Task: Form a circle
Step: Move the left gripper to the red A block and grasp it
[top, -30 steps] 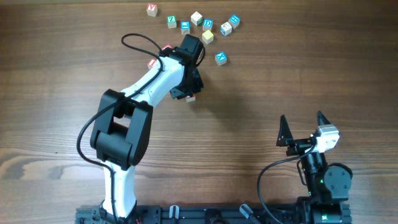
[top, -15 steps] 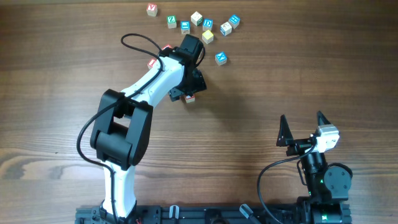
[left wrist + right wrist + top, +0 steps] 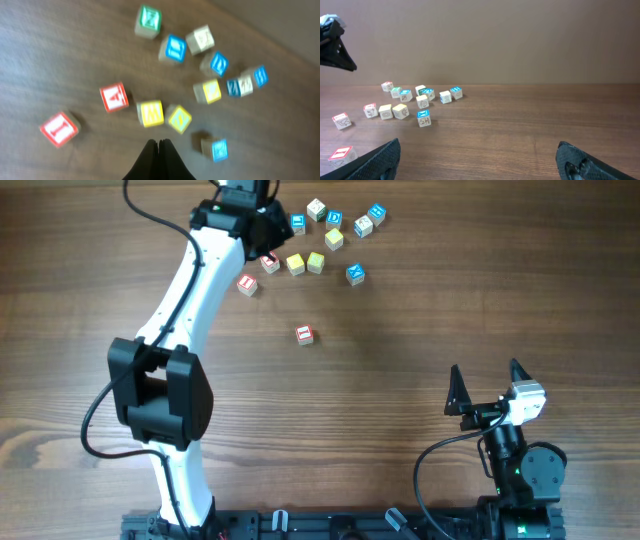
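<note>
Circle [image 3: 295, 263] is just an arc of four cubes at far-centre counter [image 3: 450, 300]. Left claw [image 3: 159, 142] pinched closed, empty, over it; right claw [image 3: 486, 372] spread wide, idle. Bring lone red cube [image 3: 305, 334] in gently, without nudging neighbours.

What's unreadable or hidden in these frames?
- Overhead: left gripper fingertips hidden under its own wrist, green-lettered cube too.
- Left wrist: letters on the cubes smeared by motion blur.
- Right wrist: same letters too small; right gripper fingers cut off by bottom edge.
</note>
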Action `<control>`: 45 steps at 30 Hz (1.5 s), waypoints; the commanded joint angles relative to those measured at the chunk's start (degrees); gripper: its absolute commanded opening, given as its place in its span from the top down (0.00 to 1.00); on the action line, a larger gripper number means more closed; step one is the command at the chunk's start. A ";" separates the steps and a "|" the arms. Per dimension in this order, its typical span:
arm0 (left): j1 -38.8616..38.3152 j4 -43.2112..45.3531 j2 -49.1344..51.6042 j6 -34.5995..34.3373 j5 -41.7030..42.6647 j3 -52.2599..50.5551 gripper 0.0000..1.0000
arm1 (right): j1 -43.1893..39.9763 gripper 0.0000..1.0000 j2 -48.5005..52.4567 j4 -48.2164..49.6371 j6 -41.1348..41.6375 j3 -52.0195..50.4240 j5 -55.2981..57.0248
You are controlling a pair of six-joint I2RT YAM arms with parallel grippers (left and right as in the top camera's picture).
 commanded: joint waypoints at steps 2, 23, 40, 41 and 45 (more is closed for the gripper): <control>1.70 4.92 2.56 1.53 -2.51 0.22 0.96 | -0.24 0.00 0.02 0.31 -0.55 -0.07 1.01; 1.64 8.90 12.35 3.06 -6.16 0.17 0.78 | -0.24 0.00 0.02 0.28 -0.52 -0.07 1.01; 1.62 9.62 15.63 3.06 -6.14 0.15 0.63 | -0.24 0.00 0.02 0.31 -0.52 -0.07 1.01; 1.57 9.09 15.63 3.04 -6.12 0.15 0.63 | -0.24 0.00 0.02 0.28 -0.52 -0.07 1.01; 1.60 8.15 15.63 3.06 -6.14 0.15 0.61 | -0.24 0.00 0.02 0.31 -0.52 -0.07 1.01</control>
